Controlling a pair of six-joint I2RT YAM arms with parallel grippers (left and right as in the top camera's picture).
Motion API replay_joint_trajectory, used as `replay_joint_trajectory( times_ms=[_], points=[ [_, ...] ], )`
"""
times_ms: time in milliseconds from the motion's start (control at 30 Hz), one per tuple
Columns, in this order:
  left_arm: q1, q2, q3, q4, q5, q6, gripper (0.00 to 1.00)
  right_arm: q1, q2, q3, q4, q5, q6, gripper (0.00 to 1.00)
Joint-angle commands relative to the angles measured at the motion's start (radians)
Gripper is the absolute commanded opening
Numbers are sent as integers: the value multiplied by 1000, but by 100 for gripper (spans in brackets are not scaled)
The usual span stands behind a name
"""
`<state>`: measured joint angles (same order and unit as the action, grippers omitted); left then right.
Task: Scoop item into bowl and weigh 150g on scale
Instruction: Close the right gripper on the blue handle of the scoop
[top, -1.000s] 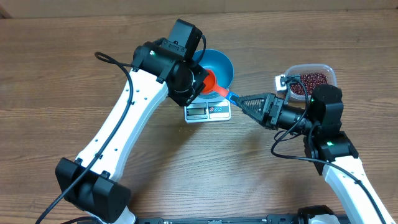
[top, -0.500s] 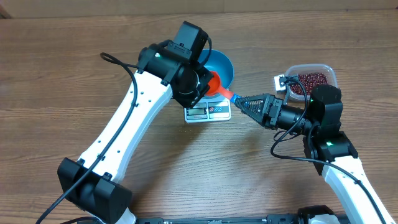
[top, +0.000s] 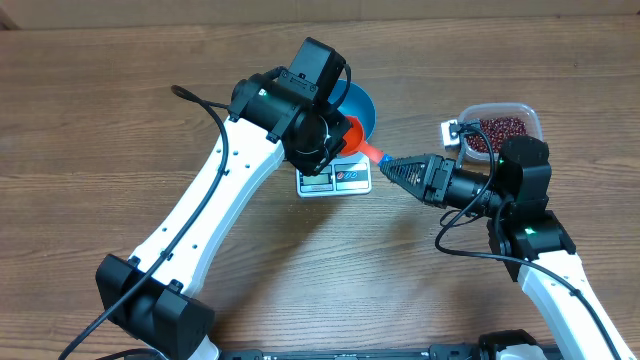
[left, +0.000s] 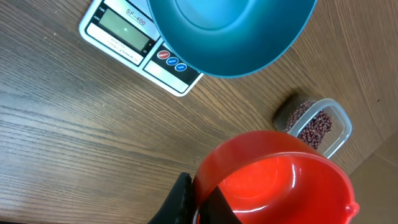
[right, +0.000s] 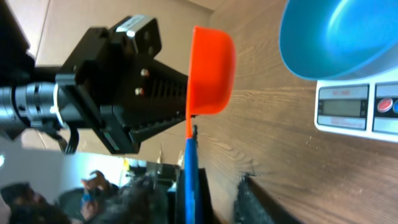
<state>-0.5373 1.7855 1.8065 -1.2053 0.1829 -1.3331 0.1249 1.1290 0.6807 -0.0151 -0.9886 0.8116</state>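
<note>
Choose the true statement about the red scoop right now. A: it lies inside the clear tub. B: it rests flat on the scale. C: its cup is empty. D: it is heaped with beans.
C: the left wrist view looks straight into the red scoop, whose cup is bare; the beans lie in the clear tub.

I see glossy, smooth plastic on the bowl (left: 236, 31) and the scoop (left: 273, 180); under the bowl, the table (top: 100, 120) is matt grained wood.
</note>
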Motion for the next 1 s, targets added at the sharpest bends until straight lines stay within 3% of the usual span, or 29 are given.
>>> replay_joint_trajectory(
  times_ms=[0, 700, 967],
  points=[
    [-10, -18, 18, 3, -6, -17, 4, 3, 0, 20, 6, 0, -2, 38],
    [-41, -18, 18, 8, -6, -18, 4, 3, 0, 20, 6, 1, -2, 31],
    [-60, -18, 16, 8, -31, -164, 4, 3, 0, 20, 8, 6, 0, 35]
  ],
)
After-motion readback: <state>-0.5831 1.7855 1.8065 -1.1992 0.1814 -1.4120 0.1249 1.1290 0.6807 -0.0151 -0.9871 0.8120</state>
